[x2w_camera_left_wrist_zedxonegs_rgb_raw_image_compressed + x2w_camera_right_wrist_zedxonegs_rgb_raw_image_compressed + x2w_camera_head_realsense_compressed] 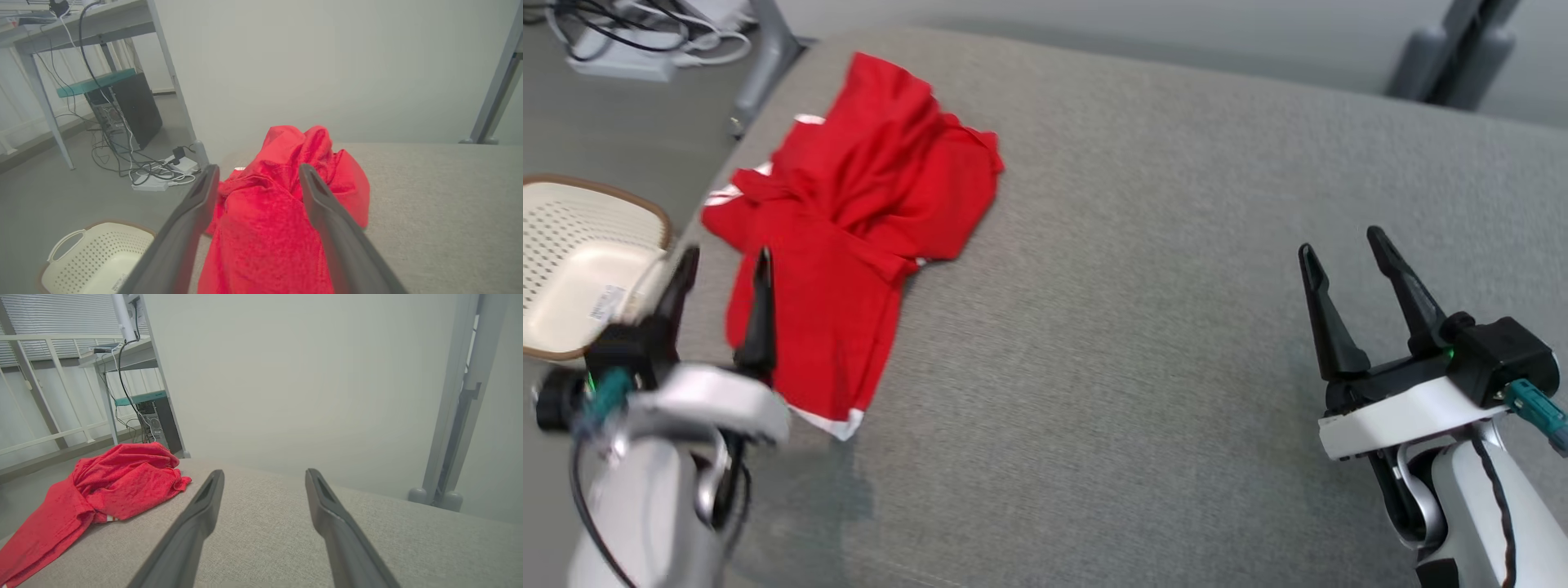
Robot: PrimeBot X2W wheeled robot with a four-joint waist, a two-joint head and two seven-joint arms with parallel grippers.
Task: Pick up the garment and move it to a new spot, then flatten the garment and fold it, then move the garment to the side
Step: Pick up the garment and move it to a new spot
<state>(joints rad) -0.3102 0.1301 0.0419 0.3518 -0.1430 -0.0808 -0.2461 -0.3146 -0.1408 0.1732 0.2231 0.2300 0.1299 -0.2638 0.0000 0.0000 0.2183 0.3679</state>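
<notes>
Reaching for the garment point(849, 237) is judged the step in hand; it is seen crumpled at upper left, near the worktop point(1143, 327) edge. Left pincer point(725, 257) is held open at its lower left edge; a thick fold should be pinched. Right pincer point(1341, 241) is open, well apart. Basket point(572, 245) is noted far left, where a trailing hem could be caught.

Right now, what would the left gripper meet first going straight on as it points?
Probably the red garment, dead ahead between the open jaws of the left gripper; clearance above it is unclear.
</notes>
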